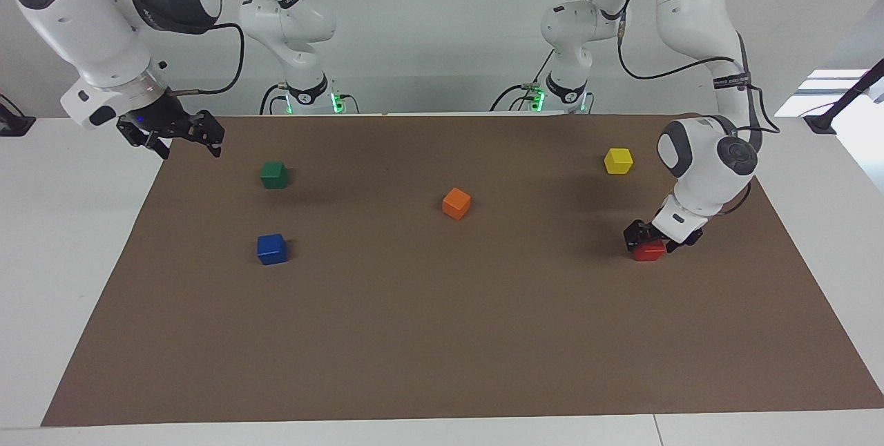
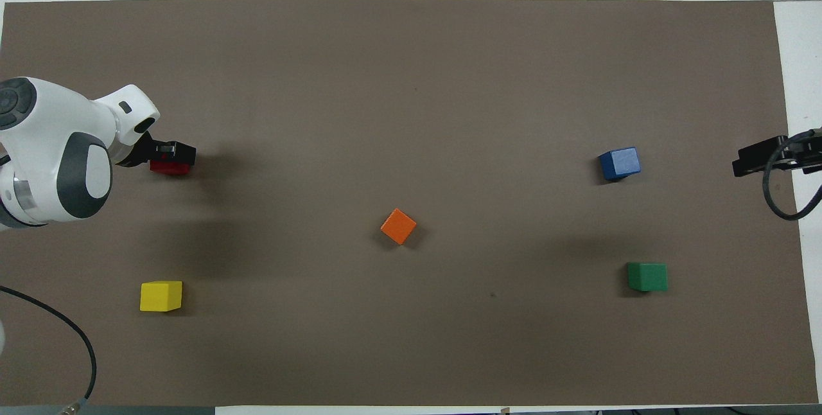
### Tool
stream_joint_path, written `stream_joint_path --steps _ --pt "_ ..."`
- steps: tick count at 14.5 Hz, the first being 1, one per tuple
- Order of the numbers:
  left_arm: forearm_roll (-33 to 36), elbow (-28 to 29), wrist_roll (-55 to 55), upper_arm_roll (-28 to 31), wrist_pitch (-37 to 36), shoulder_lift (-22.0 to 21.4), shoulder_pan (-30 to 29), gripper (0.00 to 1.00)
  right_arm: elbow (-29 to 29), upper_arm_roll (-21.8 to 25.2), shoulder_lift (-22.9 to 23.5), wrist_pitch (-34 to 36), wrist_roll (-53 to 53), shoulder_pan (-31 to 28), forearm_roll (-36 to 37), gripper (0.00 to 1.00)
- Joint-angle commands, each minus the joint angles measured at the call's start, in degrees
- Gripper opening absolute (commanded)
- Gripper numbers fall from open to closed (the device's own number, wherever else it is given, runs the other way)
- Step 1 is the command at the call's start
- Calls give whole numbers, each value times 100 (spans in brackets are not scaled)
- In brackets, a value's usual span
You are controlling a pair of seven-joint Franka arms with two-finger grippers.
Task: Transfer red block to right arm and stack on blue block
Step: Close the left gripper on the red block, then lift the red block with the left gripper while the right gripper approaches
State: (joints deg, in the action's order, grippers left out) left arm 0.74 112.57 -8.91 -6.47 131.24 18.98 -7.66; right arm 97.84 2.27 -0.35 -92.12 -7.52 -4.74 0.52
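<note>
The red block [image 1: 650, 251] rests on the brown mat toward the left arm's end of the table; it also shows in the overhead view [image 2: 170, 167]. My left gripper [image 1: 656, 239] is down at the mat right over the red block and covers its top. The blue block [image 1: 271, 249] sits on the mat toward the right arm's end, also seen in the overhead view [image 2: 620, 164]. My right gripper [image 1: 188, 146] is open and empty, raised over the mat's edge at its own end, where the arm waits; it shows in the overhead view [image 2: 761, 159] too.
An orange block [image 1: 456, 203] lies mid-mat. A green block [image 1: 273, 175] sits nearer to the robots than the blue block. A yellow block [image 1: 618, 161] sits nearer to the robots than the red block. The brown mat [image 1: 442, 335] covers most of the white table.
</note>
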Motion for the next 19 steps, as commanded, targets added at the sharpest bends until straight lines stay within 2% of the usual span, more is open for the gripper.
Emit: stream_joint_path --steps 1,2,3,5,6,8,11,12,14,17,19 --pt "-3 116 91 49 200 0 80 99 182 -25 -167 -34 -75 -19 -8 100" --pt "-3 116 126 49 191 -9 97 91 182 -25 -167 -34 -75 -19 -8 100" --pt "-3 116 170 49 183 -9 106 70 174 -25 -158 -43 -92 -27 1 100" --pt "-3 133 310 49 165 -9 106 9 174 -25 -158 -43 -101 -27 -8 100" --pt "-3 125 320 49 182 -9 98 0 174 -25 -158 -43 -101 -27 -8 100" --pt "-117 64 363 49 121 -9 54 0 174 -25 -158 -43 -101 -27 -8 100" --pt "-1257 -366 713 58 -291 26 62 0 174 -25 -158 -61 -101 -27 1 100" --pt "-1443 -446 967 49 -414 9 80 0 165 -25 -158 -61 -92 -19 1 100" --pt "-1489 -499 1643 6 -538 -79 98 0 147 -34 -150 -61 -83 -19 -25 100" --pt "-1997 -744 2995 -231 -765 -193 107 0 147 -25 -158 -61 -118 -106 -1085 100" --pt "-2042 -1051 3692 -285 -1396 -298 106 0 165 19 -176 -43 -162 -133 -1954 100"
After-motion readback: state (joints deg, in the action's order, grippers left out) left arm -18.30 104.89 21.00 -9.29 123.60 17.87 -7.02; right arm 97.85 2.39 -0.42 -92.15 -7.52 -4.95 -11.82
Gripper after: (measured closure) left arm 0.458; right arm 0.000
